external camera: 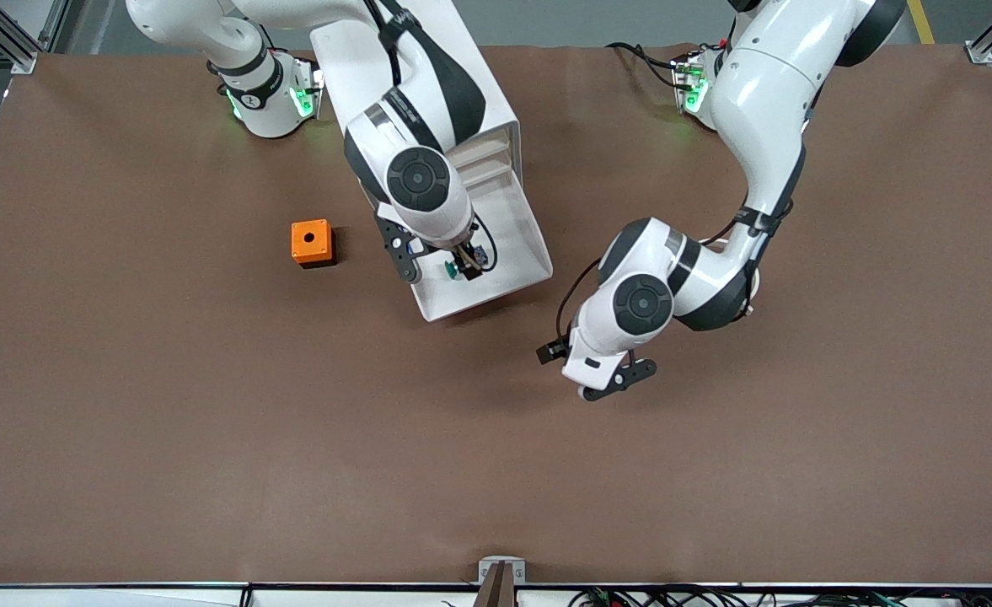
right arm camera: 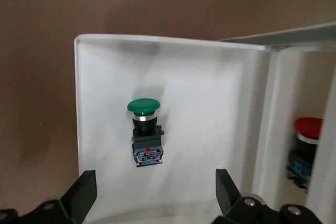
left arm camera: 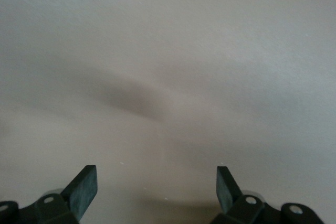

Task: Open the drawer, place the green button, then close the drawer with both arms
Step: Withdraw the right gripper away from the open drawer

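The right gripper point(right arm camera: 152, 192) hangs over the pulled-out drawer point(external camera: 512, 244), fingers spread wide and empty; the button point(right arm camera: 145, 132) lies loose on the drawer's floor. It should lift straight up, clear of the drawer's walls, before anyone pushes. The left gripper point(left arm camera: 156, 187) waits over bare table near the drawer, wide apart, empty. The cabinet point(external camera: 428, 93) sits mostly hidden under the right arm

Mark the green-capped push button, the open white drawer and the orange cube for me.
green-capped black push button point(right arm camera: 144, 106), right wrist view, on its cap.
open white plastic drawer point(right arm camera: 210, 103), right wrist view, bare floor.
orange cube with a hole point(external camera: 311, 240), front view, top face.
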You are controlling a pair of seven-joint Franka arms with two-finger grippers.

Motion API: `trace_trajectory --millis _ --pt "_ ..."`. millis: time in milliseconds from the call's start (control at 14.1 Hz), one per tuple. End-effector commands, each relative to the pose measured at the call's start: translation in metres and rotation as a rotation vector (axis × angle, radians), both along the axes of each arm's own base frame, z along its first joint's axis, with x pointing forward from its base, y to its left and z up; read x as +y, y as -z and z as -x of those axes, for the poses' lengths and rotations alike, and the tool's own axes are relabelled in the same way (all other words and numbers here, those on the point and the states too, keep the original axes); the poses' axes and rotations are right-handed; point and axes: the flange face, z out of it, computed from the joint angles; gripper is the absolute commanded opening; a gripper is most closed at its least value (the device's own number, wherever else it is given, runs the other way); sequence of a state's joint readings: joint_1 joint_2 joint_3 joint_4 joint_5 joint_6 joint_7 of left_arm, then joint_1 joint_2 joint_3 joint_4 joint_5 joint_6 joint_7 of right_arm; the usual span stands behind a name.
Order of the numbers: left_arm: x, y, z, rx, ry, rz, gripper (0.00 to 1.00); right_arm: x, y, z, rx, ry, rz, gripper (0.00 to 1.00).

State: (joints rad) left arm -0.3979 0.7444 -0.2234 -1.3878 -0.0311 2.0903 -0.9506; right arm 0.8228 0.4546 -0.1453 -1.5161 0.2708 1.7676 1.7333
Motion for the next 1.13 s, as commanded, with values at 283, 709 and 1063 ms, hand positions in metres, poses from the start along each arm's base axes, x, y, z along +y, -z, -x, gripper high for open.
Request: trace_trajectory --millis 283,709,1063 --pt "-0.038 0.035 0.04 -0.068 -0.045 -0.023 1.0 -0.15 -0.139 -0.036 0.034 -0.295 -0.146 1.0" --pt "-0.083 0.05 0.083 -0.115 -0.044 -0.118 1.0 -0.302 -0.195 -0.035 -0.018 -0.605 -0.202 1.0" --pt "-0.119 0.059 0.129 -0.092 0.0 -0.131 1.0 -0.393 -0.203 -0.031 -0.064 -0.753 -0.271 1.0"
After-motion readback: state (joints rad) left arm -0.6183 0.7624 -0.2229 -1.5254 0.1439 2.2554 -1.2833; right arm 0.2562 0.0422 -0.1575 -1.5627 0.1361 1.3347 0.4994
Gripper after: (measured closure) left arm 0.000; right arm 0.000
